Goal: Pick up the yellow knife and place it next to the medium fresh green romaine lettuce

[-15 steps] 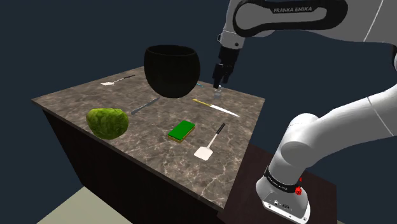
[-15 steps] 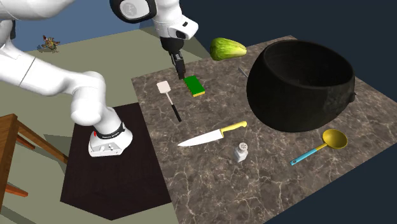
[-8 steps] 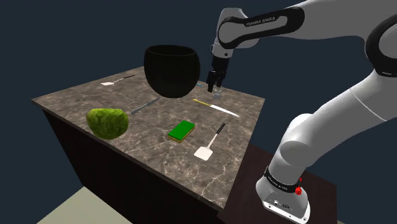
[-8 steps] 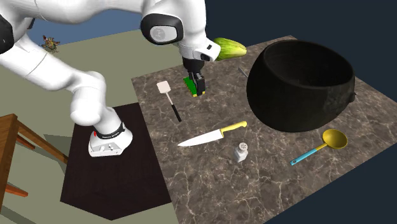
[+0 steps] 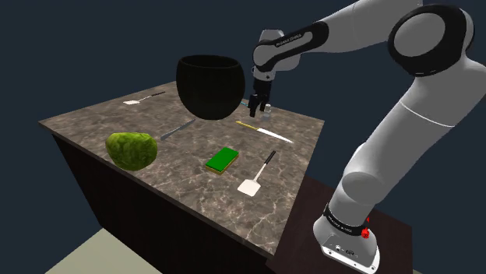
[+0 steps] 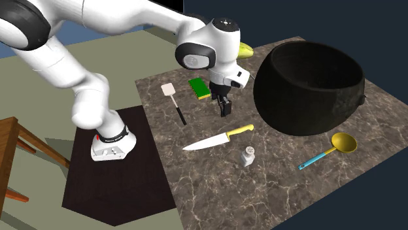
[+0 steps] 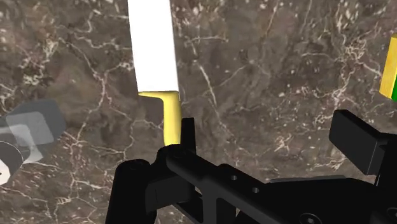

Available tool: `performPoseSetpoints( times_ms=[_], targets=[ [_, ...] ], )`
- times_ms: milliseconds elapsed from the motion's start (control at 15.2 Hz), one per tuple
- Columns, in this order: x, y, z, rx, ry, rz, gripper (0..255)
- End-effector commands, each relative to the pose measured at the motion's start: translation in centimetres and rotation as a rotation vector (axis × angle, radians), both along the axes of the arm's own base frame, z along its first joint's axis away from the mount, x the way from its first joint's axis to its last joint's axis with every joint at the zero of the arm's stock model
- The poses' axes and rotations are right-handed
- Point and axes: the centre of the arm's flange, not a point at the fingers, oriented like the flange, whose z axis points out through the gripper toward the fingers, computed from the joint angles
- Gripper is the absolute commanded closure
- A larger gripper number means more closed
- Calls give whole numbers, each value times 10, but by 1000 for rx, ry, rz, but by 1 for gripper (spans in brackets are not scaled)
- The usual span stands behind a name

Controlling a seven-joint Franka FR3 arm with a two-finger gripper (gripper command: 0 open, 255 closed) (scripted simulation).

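Now, above the marbled worktop (image 6: 216, 189) with one black pot (image 6: 307, 78), one lettuce (image 5: 131, 149) at the shoulder view's left and one yellow-handled knife (image 6: 219, 138) lying mid-frame, the pincer (image 6: 224, 108) has shifted from the green sponge (image 6: 200, 87) to beside the handle, spread wide.

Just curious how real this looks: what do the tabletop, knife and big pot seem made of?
The tabletop looks like smooth brown marble, with pale veins running through it. The knife has a flat white blade, so steel is only a guess, and a plain yellow handle, perhaps plastic. The pot is matt black and slightly rough, like cast iron, though that is uncertain.
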Motion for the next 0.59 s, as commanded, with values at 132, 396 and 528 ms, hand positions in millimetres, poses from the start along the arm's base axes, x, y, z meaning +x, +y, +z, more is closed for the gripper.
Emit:
performPoseSetpoints(
  times_ms=[132, 396, 528],
  targets=[
    [31, -29, -34, -1, 13, 1, 0],
    [62, -59, -67, -2, 27, 2, 0],
    [63, -60, -74, -2, 27, 2, 0]
  ],
)
